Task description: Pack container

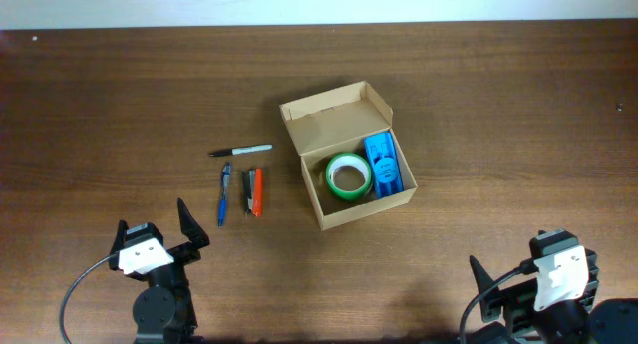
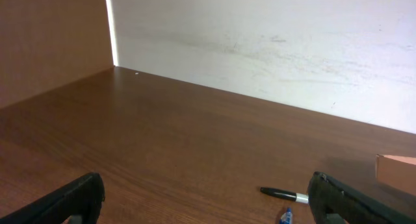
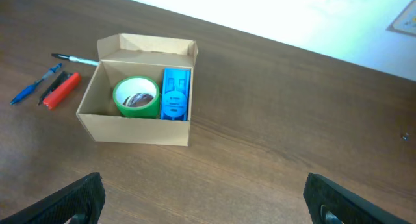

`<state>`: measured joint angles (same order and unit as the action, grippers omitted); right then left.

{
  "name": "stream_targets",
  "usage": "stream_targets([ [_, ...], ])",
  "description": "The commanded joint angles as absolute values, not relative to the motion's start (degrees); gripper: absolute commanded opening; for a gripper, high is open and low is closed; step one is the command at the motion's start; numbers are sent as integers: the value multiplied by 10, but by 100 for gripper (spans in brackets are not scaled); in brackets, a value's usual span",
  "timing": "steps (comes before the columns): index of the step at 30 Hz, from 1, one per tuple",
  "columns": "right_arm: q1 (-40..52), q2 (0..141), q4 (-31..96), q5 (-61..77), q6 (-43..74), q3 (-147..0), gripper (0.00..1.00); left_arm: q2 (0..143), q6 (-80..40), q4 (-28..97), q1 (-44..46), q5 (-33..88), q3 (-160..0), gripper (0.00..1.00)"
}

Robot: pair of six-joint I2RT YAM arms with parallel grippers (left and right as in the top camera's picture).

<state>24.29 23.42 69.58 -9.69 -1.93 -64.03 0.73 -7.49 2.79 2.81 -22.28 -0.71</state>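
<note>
The tan cardboard container (image 1: 321, 198) stands open at mid table, its flap lid (image 1: 335, 107) tilted back. Inside lie a green tape roll (image 1: 349, 174) and a blue plastic case (image 1: 384, 164). The container also shows in the right wrist view (image 3: 130, 129). Left of it lie a black marker (image 1: 240, 150), a blue pen (image 1: 223, 193) and a red and black stapler. My left gripper (image 1: 153, 233) is open and empty near the front edge, below the pens. My right gripper (image 1: 533, 274) is open and empty at the front right.
The brown wooden table (image 1: 478, 115) ends at a white wall along the back. The black marker (image 2: 284, 195) and the blue pen tip (image 2: 286, 215) lie just ahead of my left fingers. A corner of the container (image 2: 396, 172) shows at the left wrist view's right edge.
</note>
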Motion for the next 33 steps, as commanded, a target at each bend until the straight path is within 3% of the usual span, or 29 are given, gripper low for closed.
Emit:
stream_targets([
  [1,238,236,692,-112,-10,-635,99,4,-72,30,25,-217,-5,100],
  [33,238,236,692,-112,-10,-635,99,4,-72,30,25,-225,-5,100],
])
